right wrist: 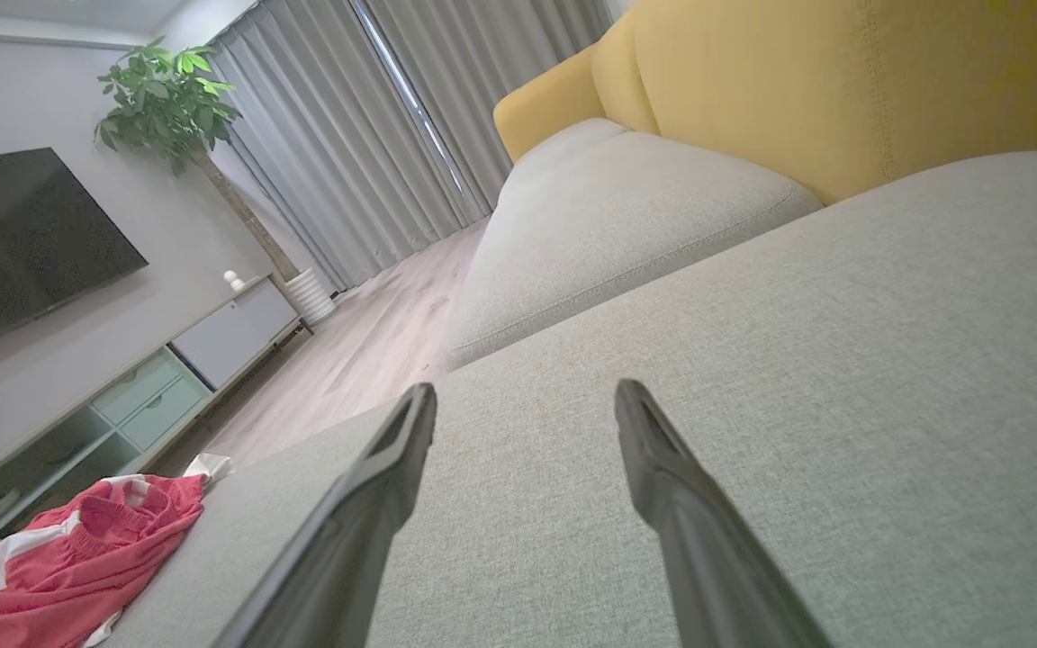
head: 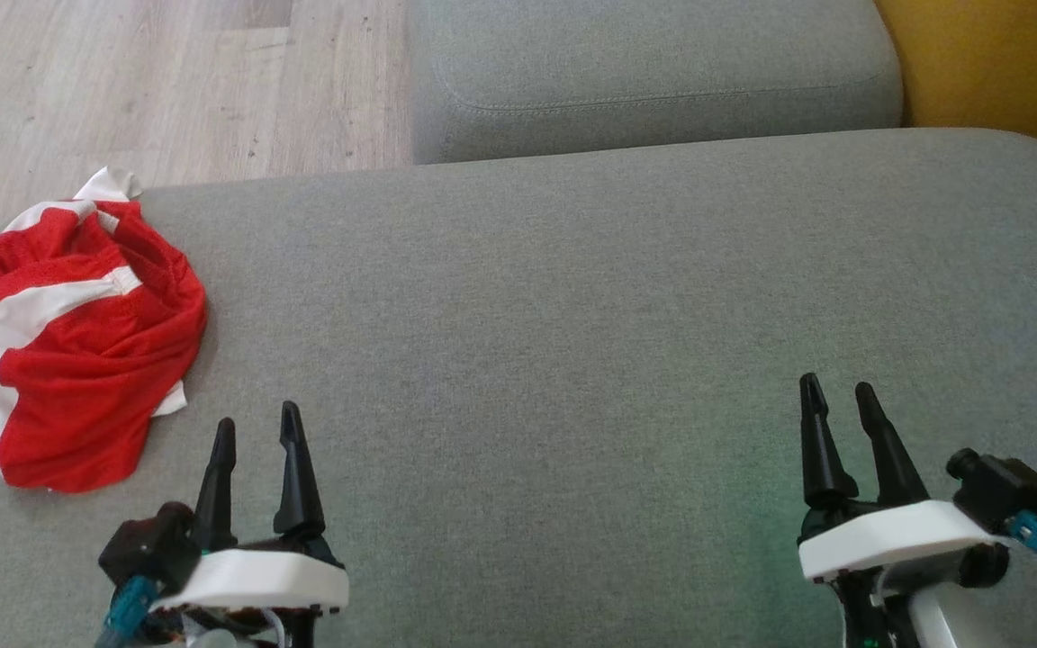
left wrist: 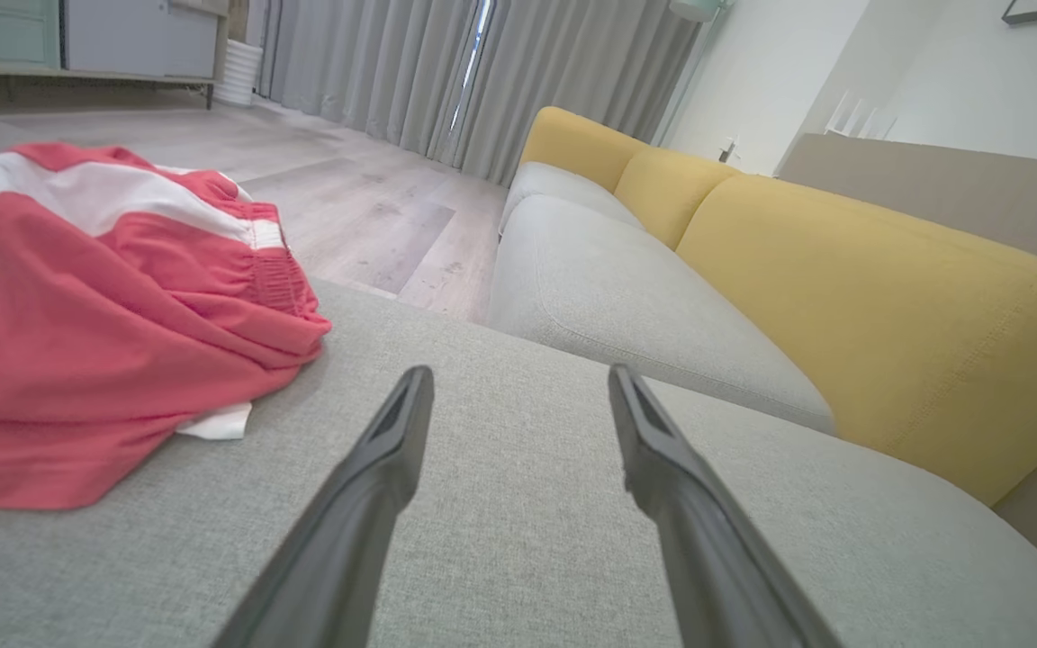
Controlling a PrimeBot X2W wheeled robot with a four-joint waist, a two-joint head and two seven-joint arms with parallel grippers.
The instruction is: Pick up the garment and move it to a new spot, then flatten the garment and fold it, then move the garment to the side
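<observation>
Garment: a red garment (head: 68, 342) with broad white stripes lies in a crumpled heap, and a gathered waistband shows in the left wrist view.
Location: it sits at the left end of a grey seat cushion (head: 572, 315), close to the edge that borders the wooden floor (head: 122, 81), with a white corner reaching that edge.
Left gripper: the left gripper (head: 257, 416) hangs low over the cushion just beside the heap, toward the robot's side of it. Its two dark fingers are spread apart, hold nothing and are clear of the cloth.
Right gripper: the right gripper (head: 836, 383) is well apart from the garment, over the right part of the same cushion. Its fingers are likewise parted and empty, with bare grey fabric between them.
Cushion: the grey fabric between the two grippers is smooth.
Sofa: a second grey cushion (head: 644, 72) adjoins the far side of the seat, and a yellow backrest (head: 996, 63) rises to the right.
Room: grey curtains (left wrist: 482, 72) hang beyond the floor. The right wrist view takes in a wall-mounted television (right wrist: 23, 234), a potted plant (right wrist: 163, 99) and a low cabinet (right wrist: 122, 387) below them.
</observation>
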